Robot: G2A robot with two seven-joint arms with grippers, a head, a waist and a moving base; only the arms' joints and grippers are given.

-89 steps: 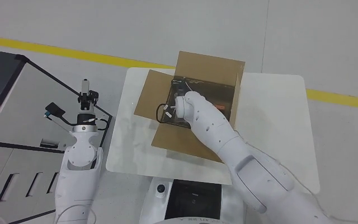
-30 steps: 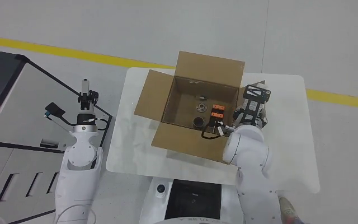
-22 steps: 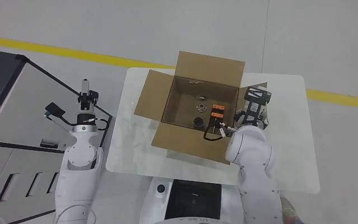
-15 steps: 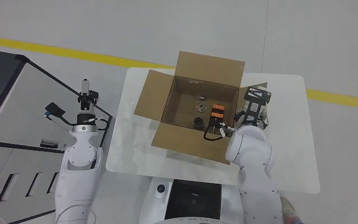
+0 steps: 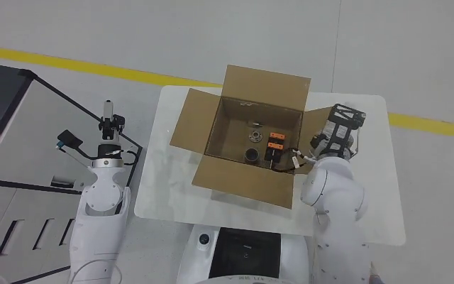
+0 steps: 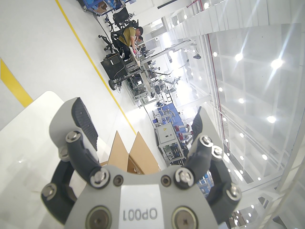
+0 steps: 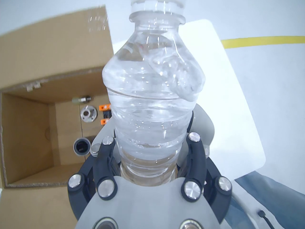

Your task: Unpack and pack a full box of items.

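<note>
The right gripper [image 7: 152, 132] is pinching a clear plastic bottle [image 7: 152, 84] low on its ribbed body, one finger pressing each side. The bottle is holding water. Its cap end is running off the picture's edge, and its base is hiding behind the gripper's plate. It is hanging above the white table [image 5: 163, 192], just beside the right wall of the open cardboard box [image 5: 268, 85]. On the box floor are lying a round metal flange [image 7: 88, 114], a dark cylinder [image 7: 81, 147], a small metal piece [image 7: 81, 99] and an orange part [image 7: 104, 114] half hidden behind the bottle. The left gripper [image 6: 139, 117] is pointing upward off the table's left side, its ridged pads spread wide, gripping nothing.
</note>
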